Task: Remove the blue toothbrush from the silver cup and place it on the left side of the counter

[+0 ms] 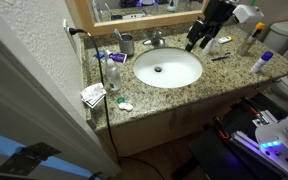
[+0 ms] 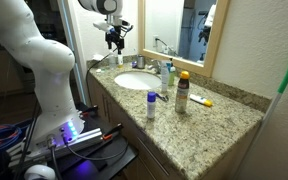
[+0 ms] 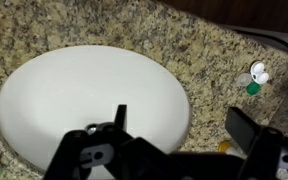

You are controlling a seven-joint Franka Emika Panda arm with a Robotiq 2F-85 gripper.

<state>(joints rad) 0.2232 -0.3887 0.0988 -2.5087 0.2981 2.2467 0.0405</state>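
Note:
The silver cup (image 1: pixel 126 44) stands at the back of the counter (image 1: pixel 219 75), left of the chrome faucet (image 1: pixel 158 38). The blue toothbrush (image 1: pixel 119 37) sticks up out of the cup, leaning left. My gripper (image 1: pixel 196 42) hangs open and empty above the sink's left rim. It also shows in an exterior view (image 2: pixel 114 42) above the far end of the counter. In the wrist view my open fingers (image 3: pixel 184 125) frame the white sink basin (image 3: pixel 74 100) and the granite beside it. The cup and toothbrush are out of the wrist view.
A clear bottle (image 1: pixel 111 72) and white packets (image 1: pixel 92 95) lie on the left part of the counter. Bottles (image 1: pixel 259 62) stand at the right end, and also show nearer the camera (image 2: pixel 182 92). Small white and green caps (image 3: pixel 254 80) lie on the granite. A thin dark item (image 1: pixel 220 57) lies right of the sink.

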